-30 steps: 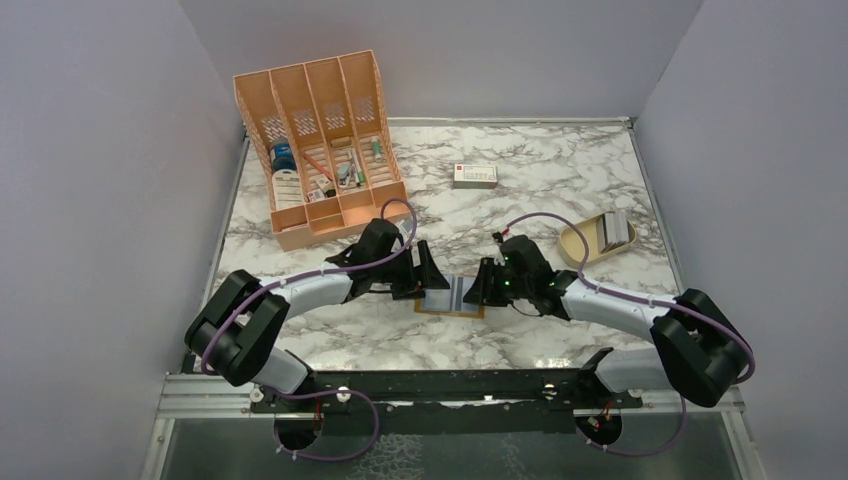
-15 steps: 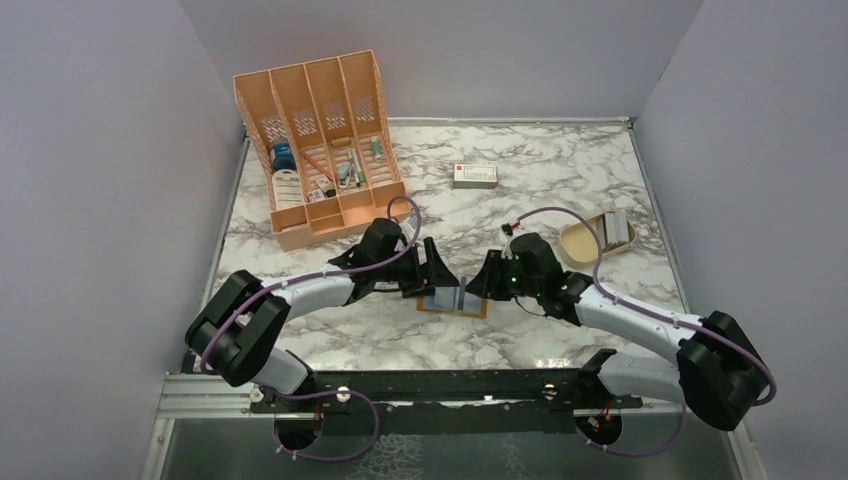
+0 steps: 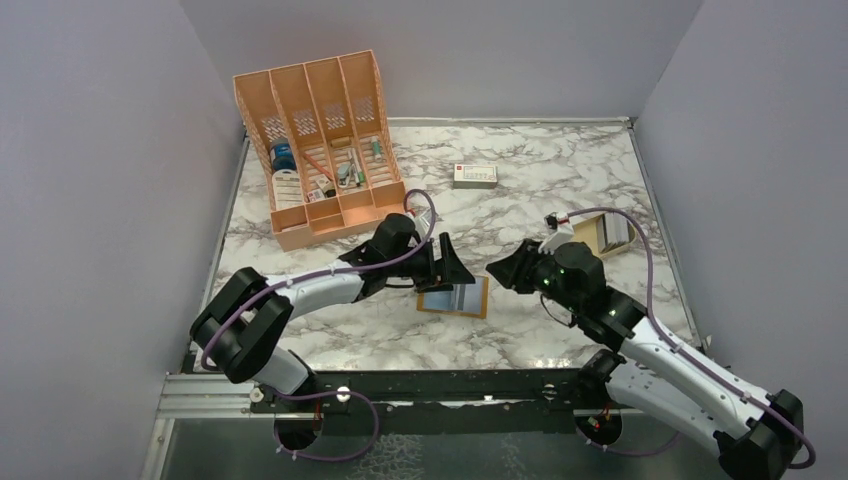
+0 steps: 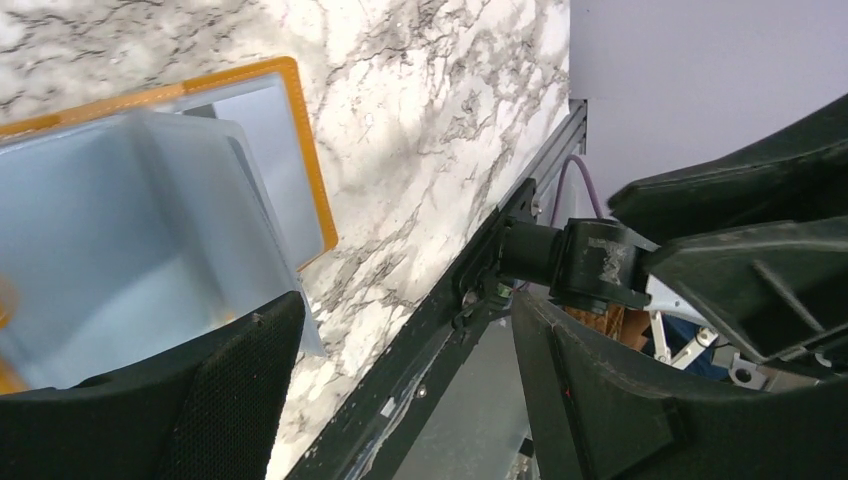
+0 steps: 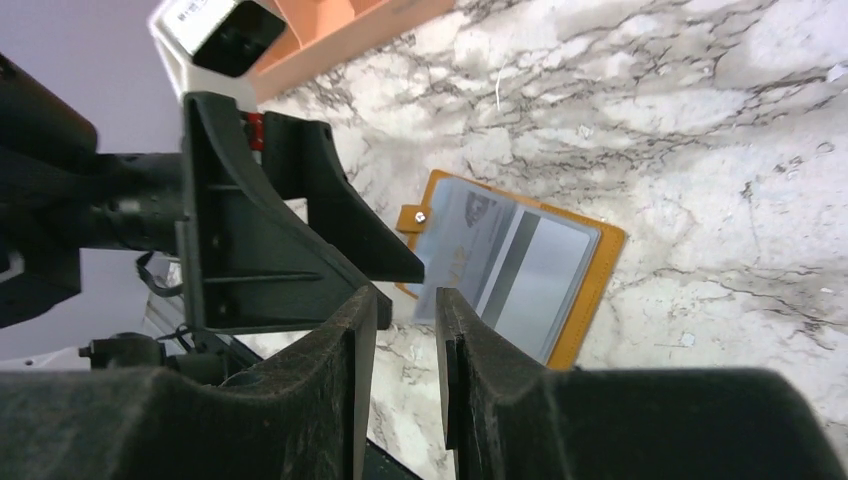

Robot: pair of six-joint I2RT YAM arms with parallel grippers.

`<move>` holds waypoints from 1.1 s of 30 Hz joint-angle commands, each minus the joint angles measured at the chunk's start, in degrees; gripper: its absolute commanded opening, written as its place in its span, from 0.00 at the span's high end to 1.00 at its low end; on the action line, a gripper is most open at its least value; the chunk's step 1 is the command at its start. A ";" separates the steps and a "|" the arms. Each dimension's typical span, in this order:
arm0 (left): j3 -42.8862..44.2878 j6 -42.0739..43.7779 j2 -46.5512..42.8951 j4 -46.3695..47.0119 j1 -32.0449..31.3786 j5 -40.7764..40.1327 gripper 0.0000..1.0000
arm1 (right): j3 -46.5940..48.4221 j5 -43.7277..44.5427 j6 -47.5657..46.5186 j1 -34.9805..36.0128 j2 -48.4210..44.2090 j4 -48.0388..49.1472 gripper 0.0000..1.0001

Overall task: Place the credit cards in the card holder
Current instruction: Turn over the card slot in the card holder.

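Lying open on the marble, the card holder (image 3: 455, 298) sits beneath the wide-spread left gripper (image 3: 447, 270). Right gripper (image 3: 503, 271) hangs just beside it, fingers nearly closed, empty.

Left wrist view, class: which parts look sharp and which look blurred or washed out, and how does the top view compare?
Left wrist view: the near fingers are soft and dark, and the card holder lining is pale and washed out, though the marble veins stay crisp. Top external view: evenly lit and sharp throughout, with a soft shadow beneath the left gripper.
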 commanded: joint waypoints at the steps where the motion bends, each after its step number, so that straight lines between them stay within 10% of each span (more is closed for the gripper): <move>1: 2.29 -0.29 2.84 2.68 -2.07 0.46 0.22 | 2.77 5.34 -0.37 0.29 -3.52 -4.75 0.71; 15: 3.55 2.67 3.85 2.68 -3.98 -1.19 0.22 | 9.94 11.75 -5.82 0.28 -2.71 -10.22 0.71; 33: 7.96 26.08 -9.80 -27.53 0.20 -9.42 0.22 | 18.74 30.83 -30.35 -3.48 16.52 -9.30 0.61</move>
